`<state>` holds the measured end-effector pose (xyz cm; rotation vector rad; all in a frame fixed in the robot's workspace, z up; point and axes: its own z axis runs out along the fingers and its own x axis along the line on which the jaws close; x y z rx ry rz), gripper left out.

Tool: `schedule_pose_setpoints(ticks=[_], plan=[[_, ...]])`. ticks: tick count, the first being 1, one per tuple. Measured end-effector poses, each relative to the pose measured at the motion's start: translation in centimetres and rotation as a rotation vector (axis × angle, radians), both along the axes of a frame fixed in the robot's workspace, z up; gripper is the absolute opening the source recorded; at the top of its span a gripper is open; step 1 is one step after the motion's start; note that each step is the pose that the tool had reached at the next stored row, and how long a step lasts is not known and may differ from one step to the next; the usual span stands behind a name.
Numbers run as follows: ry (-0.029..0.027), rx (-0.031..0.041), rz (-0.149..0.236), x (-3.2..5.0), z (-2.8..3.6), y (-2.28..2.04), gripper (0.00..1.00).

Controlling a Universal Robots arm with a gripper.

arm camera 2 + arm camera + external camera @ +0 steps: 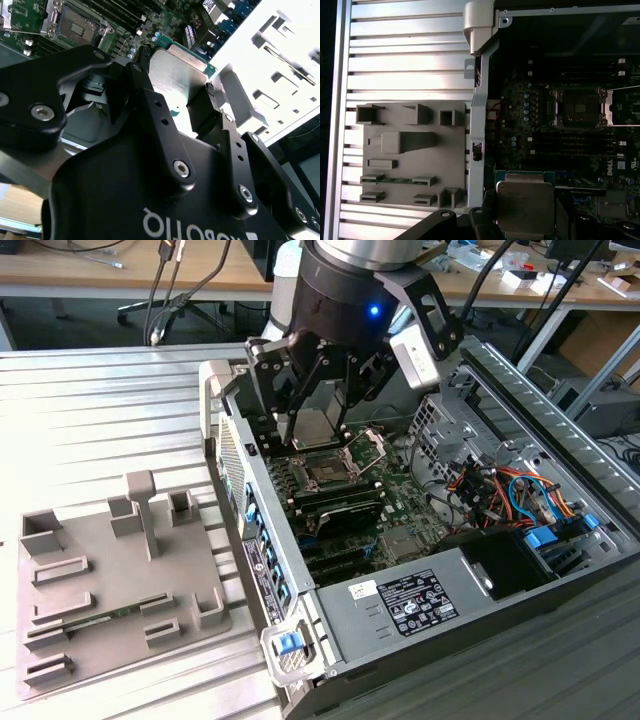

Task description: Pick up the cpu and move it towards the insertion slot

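Now we have the cpu (525,207) pinched flat between our fingers (210,97), lifted above the open computer case (300,585). In the first wrist view the insertion slot (578,107) lies apart from the chip, across the black memory slots (565,142).

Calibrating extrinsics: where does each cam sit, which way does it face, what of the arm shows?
Exterior view: off the arm, above, looking down at the open computer case, grey tray and gripper.
First wrist view: on the arm, looking down on the tray, the insertion slot and the held cpu; gripper linkage at the edge.
Second wrist view: close behind the gripper fingers clamping the cpu.
Shared: all three show the cpu and the insertion slot.
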<state>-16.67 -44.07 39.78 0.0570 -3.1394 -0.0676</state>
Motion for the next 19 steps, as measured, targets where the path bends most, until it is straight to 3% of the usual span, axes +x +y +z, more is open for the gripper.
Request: schedule_pose_setpoints(ticks=[19], plan=[[-0.0001,0.0000,0.000,1.66,0.00,0.00,0.55]])
